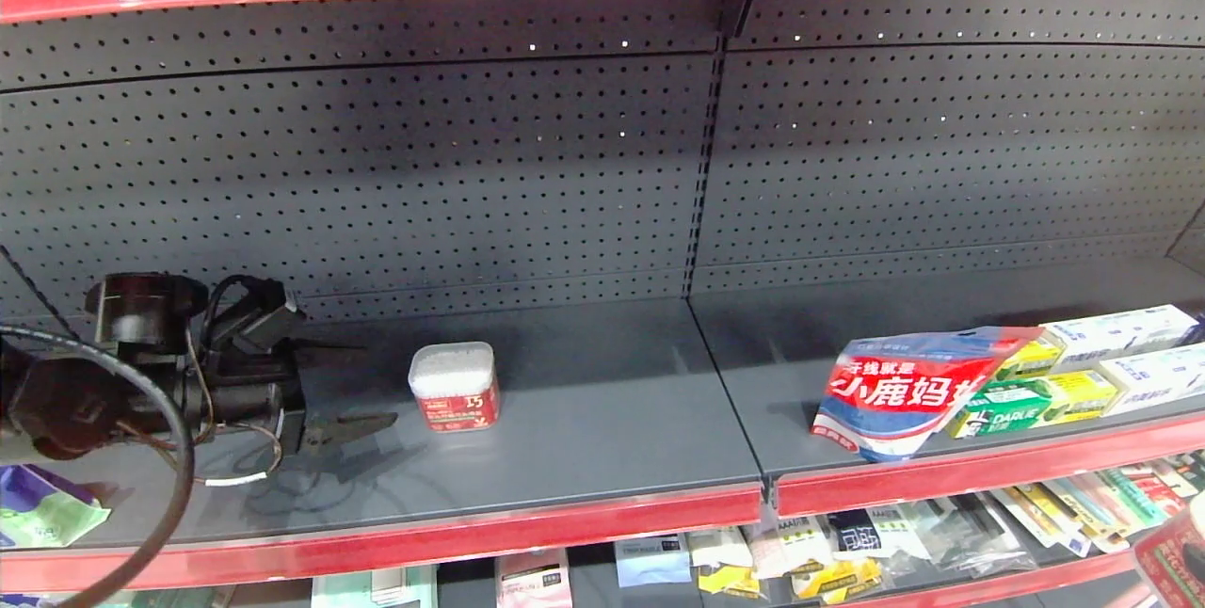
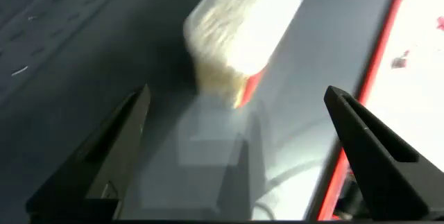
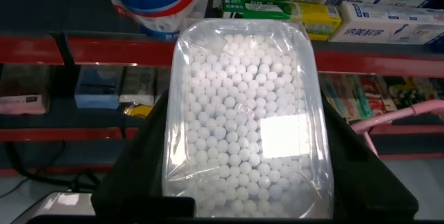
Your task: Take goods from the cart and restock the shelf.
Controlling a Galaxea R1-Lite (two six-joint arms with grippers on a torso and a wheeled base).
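A clear box of cotton swabs with a red label [image 1: 454, 387] stands upright on the grey shelf board [image 1: 584, 439]. My left gripper [image 1: 362, 392] is moving just left of it, open, with nothing between its fingers. In the left wrist view the box [image 2: 239, 37] lies a short way ahead of the open left gripper [image 2: 236, 92]. A second clear box of cotton swabs [image 3: 243, 106] fills the right wrist view, and my right gripper [image 3: 246, 113] is shut on its sides. It hangs in front of the shelf's red edge [image 3: 388, 61].
A red, white and blue pouch [image 1: 904, 392] leans against stacked toothpaste boxes [image 1: 1083, 373] on the right shelf section. A green packet [image 1: 47, 509] lies at the far left. Small goods [image 1: 847, 542] fill the lower shelf. A pink cart handle [image 3: 409, 113] is near the right gripper.
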